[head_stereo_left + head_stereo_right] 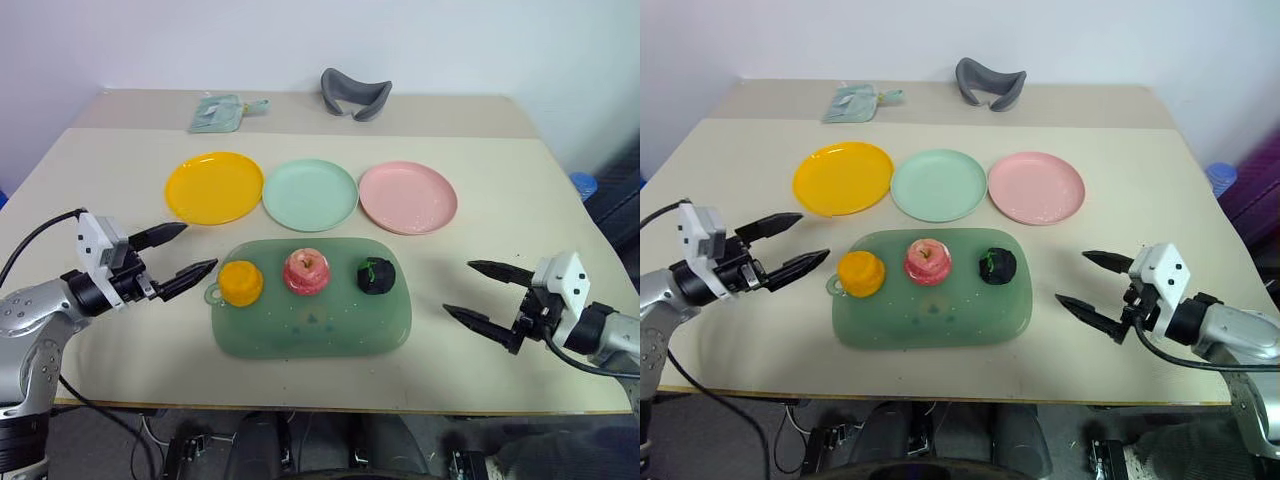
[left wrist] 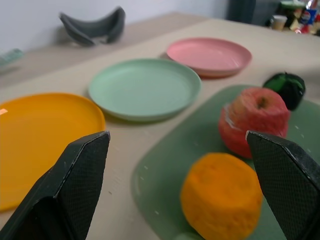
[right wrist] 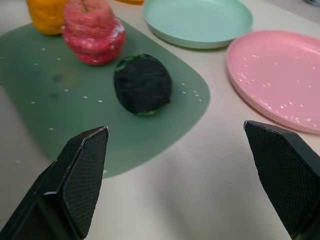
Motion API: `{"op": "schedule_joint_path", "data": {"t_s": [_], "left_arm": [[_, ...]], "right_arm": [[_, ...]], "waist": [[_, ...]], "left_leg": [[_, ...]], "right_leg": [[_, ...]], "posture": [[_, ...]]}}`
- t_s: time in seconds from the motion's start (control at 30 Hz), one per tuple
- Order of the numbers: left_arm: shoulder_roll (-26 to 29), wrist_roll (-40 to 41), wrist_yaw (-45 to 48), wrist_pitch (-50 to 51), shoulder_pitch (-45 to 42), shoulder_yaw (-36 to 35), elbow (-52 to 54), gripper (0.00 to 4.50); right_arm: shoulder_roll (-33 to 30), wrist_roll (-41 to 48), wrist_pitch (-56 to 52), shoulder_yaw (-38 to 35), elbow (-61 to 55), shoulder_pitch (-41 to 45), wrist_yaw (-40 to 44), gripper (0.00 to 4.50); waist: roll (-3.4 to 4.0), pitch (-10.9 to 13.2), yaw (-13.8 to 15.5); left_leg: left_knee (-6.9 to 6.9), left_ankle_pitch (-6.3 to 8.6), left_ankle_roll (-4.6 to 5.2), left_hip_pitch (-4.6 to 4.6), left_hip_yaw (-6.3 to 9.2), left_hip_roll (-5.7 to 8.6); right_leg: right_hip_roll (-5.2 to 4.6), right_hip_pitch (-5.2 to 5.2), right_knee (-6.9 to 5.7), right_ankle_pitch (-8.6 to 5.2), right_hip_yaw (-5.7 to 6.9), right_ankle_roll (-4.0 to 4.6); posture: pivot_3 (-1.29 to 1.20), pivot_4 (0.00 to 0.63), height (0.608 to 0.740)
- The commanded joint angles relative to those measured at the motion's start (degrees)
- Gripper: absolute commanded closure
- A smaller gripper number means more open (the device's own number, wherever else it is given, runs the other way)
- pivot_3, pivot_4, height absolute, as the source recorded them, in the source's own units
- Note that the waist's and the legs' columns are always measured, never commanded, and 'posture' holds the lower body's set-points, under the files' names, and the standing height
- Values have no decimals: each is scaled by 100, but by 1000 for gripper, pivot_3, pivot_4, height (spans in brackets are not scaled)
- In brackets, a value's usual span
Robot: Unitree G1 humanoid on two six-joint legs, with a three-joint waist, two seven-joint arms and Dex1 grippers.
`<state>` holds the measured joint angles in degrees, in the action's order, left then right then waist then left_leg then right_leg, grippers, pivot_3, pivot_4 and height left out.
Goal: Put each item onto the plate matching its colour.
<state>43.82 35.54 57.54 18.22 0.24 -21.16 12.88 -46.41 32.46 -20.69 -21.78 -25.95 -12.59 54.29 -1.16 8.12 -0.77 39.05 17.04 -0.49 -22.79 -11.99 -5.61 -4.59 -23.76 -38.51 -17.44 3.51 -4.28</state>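
Items all three on the green tray (image 1: 310, 330) near the table's (image 1: 520, 190) front edge: orange-yellow lump (image 1: 241, 282) at the tray's left end, pink-red apple (image 1: 307, 271) in the middle, dark green-black lump (image 1: 377, 276) toward the right end, all along the tray's far side. Three plates in a row beyond the tray, mid-table: yellow plate (image 1: 213, 187) left, mint green plate (image 1: 310, 194) centre, pink plate (image 1: 408, 197) right. All three plates bare, so nothing sorted yet; by my reading the whole task is left, three moves to make. Left gripper (image 1: 186, 251) hangs just off the tray's left edge, fingers spread wide and holding nothing, pointing across at the orange-yellow lump, which is near its tips but apart from them. Right gripper (image 1: 482, 291) sits toward the table's right front, fingers likewise spread and empty, aimed at the tray's right end; the dark lump is the closest item to it, with bare table between. Grey curved band (image 1: 355, 93) and a small pale green object (image 1: 222, 111) lie at the far edge, out of play.
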Motion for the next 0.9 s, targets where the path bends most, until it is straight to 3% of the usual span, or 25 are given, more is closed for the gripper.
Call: {"op": "schedule_joint_path", "data": {"t_s": [0.03,0.4,0.57,0.9], "left_arm": [[138,11,124,-18,115,-112,176,0],[183,-94,298,-103,286,-62,279,0],[244,-245,337,5,441,151,426,0],[279,-350,-70,451,180,476,800,0]], "right_arm": [[-31,154,-115,-103,-330,79,-99,87],[80,125,-129,289,-129,817,-267,87],[13,182,-116,497,86,1231,40,87],[263,-222,114,1961,923,3023,833,87]], "waist": [[0,0,1],[1,1,-1],[1,1,5],[8,5,-4]], "left_leg": [[-1,0,0,1,0,0],[-9,9,12,26,2,0],[-11,9,12,26,2,-1],[-9,10,15,27,-1,-1]], "right_leg": [[0,1,1,0,0,0],[-2,34,28,0,4,1],[-2,34,30,0,4,2],[-4,34,31,1,4,2]], "posture": [[0,150,740],[0,150,740],[0,150,740],[0,150,740]]}}
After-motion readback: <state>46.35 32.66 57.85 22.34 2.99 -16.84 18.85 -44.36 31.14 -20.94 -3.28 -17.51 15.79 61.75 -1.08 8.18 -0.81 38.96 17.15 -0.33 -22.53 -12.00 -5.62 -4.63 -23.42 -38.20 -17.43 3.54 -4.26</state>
